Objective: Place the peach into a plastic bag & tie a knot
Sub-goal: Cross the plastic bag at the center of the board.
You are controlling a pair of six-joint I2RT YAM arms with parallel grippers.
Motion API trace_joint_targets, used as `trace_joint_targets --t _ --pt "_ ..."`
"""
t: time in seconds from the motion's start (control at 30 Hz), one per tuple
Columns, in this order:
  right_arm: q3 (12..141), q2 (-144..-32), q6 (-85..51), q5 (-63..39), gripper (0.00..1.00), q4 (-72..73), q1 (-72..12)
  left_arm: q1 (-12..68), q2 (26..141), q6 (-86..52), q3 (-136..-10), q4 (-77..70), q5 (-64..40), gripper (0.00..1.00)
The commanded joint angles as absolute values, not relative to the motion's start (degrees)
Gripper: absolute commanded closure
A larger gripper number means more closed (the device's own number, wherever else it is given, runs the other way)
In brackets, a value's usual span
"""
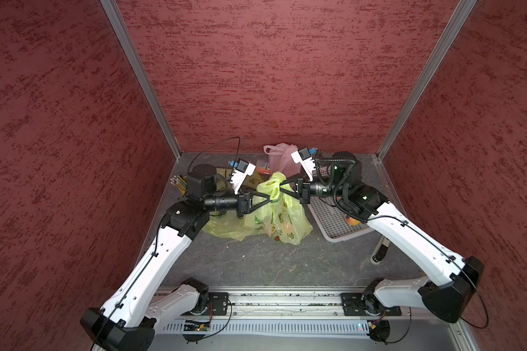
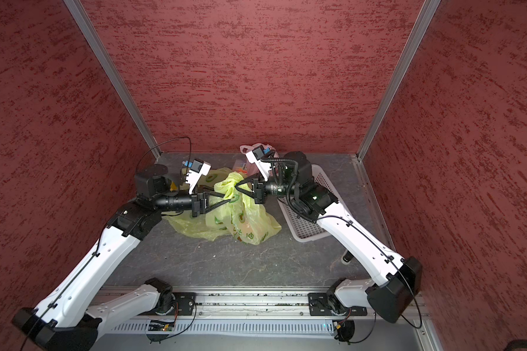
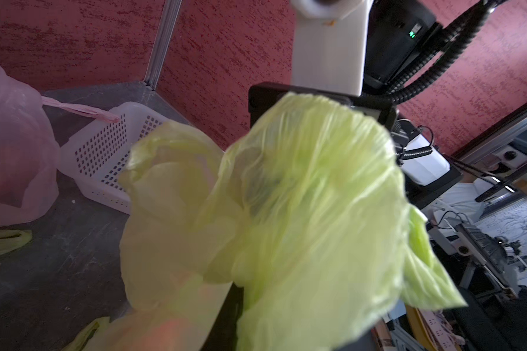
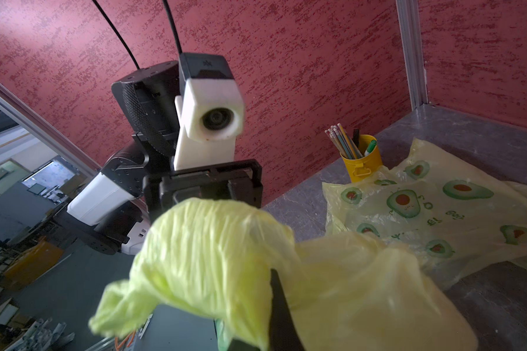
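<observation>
Your left gripper (image 1: 270,199) and right gripper (image 1: 281,188) meet above the middle of the desk (image 1: 256,261). The left is still closing; the right has its tips pressed together on twisted plastic at the neck of the yellow-green avocado-print bag (image 1: 282,218). A peach-coloured shape (image 3: 168,329), probably the peach, shows through the bag's lower part, which rests on the desk. The knot (image 1: 273,182) looks only loosely bunched. If you pull the ends apart unevenly, the thin film can slide out of one pinch and the wrap can unwind. Pull too high and the bag lifts, swings and may snag the white basket (image 1: 332,218) to its right.
</observation>
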State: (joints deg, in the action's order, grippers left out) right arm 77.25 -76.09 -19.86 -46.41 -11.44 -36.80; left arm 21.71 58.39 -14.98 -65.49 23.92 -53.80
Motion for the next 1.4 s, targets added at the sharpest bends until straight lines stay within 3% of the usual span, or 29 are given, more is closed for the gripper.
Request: trace_joint_targets --t 0.0,0.27,0.6,0.93,1.37 --pt "80.1 -75.4 -16.1 -45.4 1.00 -16.7 -36.6 18.9 56.3 -16.9 -64.2 20.1 -57.0 0.85" --pt "83.0 -75.4 -12.1 -40.5 1.00 -24.0 -36.6 16.1 56.2 -14.9 -65.5 26.1 -60.1 0.99" --pt "82.9 -75.5 -14.6 -33.6 1.00 -21.5 -36.6 18.3 57.8 -18.8 -65.3 21.4 -63.6 1.00" --pt "76.5 -73.7 -25.3 -26.3 1.00 -3.4 -38.9 25.9 60.6 -24.5 -61.0 9.9 -59.3 1.00" --pt "64.6 -71.5 -50.3 -38.6 1.00 30.6 -39.2 26.7 62.1 -30.2 -54.2 -2.4 -56.6 1.00"
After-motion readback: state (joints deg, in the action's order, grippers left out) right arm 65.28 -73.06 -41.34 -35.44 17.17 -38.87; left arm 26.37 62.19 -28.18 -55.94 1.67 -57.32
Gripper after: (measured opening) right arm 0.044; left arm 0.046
